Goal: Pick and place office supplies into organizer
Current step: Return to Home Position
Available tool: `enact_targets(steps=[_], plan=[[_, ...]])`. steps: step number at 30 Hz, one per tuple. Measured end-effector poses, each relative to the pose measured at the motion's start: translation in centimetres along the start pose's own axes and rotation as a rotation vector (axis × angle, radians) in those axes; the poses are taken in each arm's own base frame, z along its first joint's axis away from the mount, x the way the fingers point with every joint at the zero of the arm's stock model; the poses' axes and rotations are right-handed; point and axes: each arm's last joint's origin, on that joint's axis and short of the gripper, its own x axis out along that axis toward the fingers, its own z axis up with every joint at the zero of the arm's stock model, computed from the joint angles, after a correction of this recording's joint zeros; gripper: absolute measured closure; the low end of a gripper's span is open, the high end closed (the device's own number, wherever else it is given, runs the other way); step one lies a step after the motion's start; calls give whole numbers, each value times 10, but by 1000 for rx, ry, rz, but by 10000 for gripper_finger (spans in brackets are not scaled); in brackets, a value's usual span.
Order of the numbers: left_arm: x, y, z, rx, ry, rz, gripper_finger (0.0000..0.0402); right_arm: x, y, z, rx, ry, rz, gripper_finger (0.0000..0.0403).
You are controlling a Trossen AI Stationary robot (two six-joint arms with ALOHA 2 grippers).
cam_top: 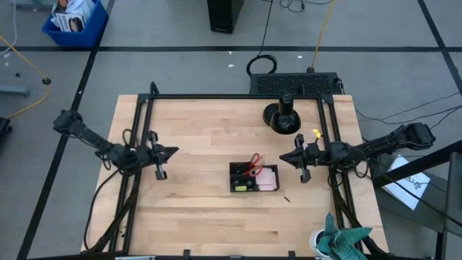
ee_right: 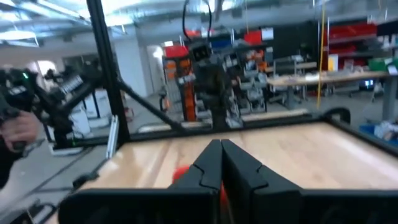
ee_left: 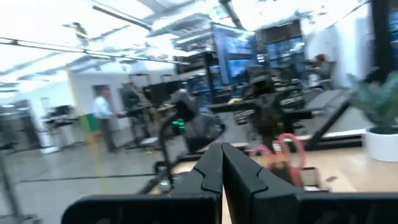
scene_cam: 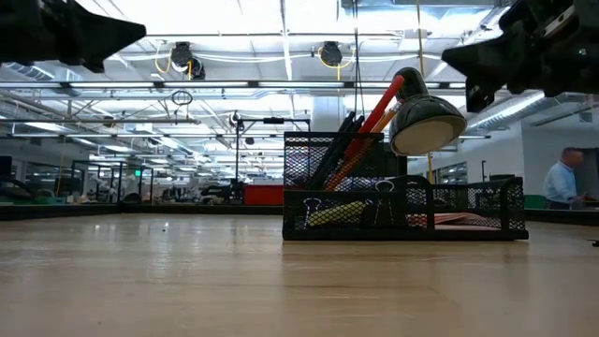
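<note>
The left gripper [cam_top: 172, 152] hovers near the table's [cam_top: 195, 217] left edge, fingers together, empty. The organizer [cam_top: 232, 178] stands mid-table holding scissors [cam_top: 254, 166] and the pink pad [cam_top: 268, 178]. The right gripper [cam_top: 285, 157], also closed and empty, hangs toward the right edge. The step appears to be parking; next, both arms need only retreat clear.

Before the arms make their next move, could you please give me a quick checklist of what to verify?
1. Left claw shut, empty, apart from the organizer: ok.
2. Right claw shut, empty, apart from the organizer: ok.
3. Pink sticky notes inside the organizer: ok.
4. Red-handled scissors inside the organizer: ok.
5. Every supply stowed: not ok; a small dark piece lies on the table just outside the organizer.
</note>
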Motion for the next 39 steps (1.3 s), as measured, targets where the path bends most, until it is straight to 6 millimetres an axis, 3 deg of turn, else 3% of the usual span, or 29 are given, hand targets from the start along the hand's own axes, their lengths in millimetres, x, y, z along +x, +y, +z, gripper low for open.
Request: enact_targets(steps=[4,8,13,17,24,28,39], plan=[[-10,5,7,52,2,62,396,-5,1,7,-11,-46,14,403],[-15,8,11,103,-68,-30,396,-11,0,8,-40,-23,6,403],[-12,11,-3,125,-1,-100,396,-12,-1,10,-85,-34,74,403],[-5,17,-19,49,99,-176,396,-11,-6,11,-69,-37,86,403],[1,32,-26,-124,108,-316,396,-7,-19,2,-60,59,85,403],[2,36,-20,-133,34,-332,399,-5,-25,-6,-11,122,51,403],[-6,33,-3,113,-210,-443,399,-2,-27,-17,55,223,70,403]])
